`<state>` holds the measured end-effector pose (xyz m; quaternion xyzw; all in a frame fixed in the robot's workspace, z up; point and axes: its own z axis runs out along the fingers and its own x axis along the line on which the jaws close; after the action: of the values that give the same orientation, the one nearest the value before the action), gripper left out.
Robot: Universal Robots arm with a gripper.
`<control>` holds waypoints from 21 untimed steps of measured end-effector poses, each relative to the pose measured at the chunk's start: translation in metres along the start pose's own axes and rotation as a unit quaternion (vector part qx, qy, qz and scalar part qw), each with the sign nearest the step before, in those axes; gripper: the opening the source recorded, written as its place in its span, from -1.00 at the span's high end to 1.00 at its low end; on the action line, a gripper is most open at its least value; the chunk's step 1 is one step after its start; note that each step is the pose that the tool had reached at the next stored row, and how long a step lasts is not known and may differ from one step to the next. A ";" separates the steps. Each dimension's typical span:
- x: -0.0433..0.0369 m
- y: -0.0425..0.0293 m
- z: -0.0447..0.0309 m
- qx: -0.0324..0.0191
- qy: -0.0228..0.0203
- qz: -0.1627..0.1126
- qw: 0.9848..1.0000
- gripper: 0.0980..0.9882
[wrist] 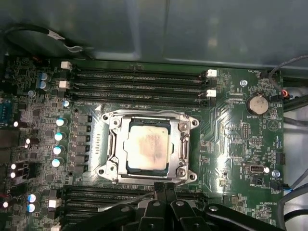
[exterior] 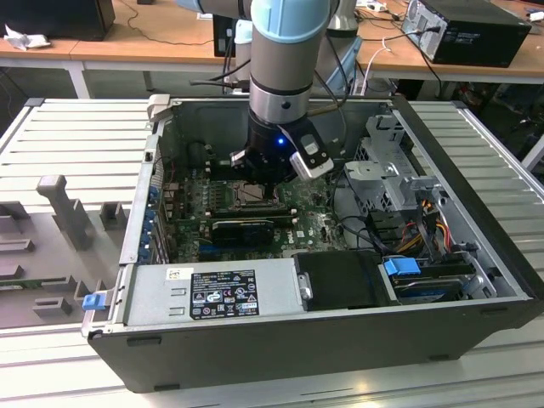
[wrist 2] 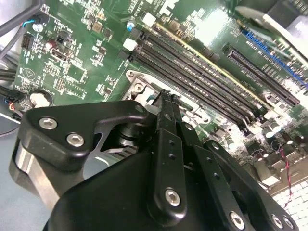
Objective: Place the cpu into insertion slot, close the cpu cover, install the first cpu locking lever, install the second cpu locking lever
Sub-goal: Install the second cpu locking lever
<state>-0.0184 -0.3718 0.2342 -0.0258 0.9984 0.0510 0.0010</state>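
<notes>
Pale ribbed metal table [exterior: 76, 136] spreads out underneath. Behind it runs a wooden desk [exterior: 161, 34], cables trailing, with a black computer case [exterior: 467, 30] at the exterior view's right.

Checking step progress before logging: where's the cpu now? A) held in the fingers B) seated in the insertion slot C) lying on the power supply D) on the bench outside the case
B: in the first wrist view the cpu lies flat inside the insertion slot, framed by its silver rim.

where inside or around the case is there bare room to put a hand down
Free: the ribbed table on the exterior view's left of the case, and the flat power supply top. Crowded: the board around the cpu, where the hand sits, with memory slots on both sides.
</notes>
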 end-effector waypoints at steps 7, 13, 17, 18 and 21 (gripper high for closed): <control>0.0110 -0.0105 0.0003 -0.032 -0.002 0.000 0.999 0.98; 0.0369 -0.0170 0.0161 -0.032 -0.001 -0.003 0.999 0.98; 0.0507 -0.0189 0.0191 -0.039 -0.001 -0.005 0.999 0.98; 0.0519 -0.0206 0.0196 -0.048 -0.001 -0.006 0.999 0.98; 0.0543 -0.0234 0.0228 -0.063 -0.002 -0.006 0.998 0.98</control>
<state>-0.0714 -0.3955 0.2089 -0.0314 0.9930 0.1141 0.0016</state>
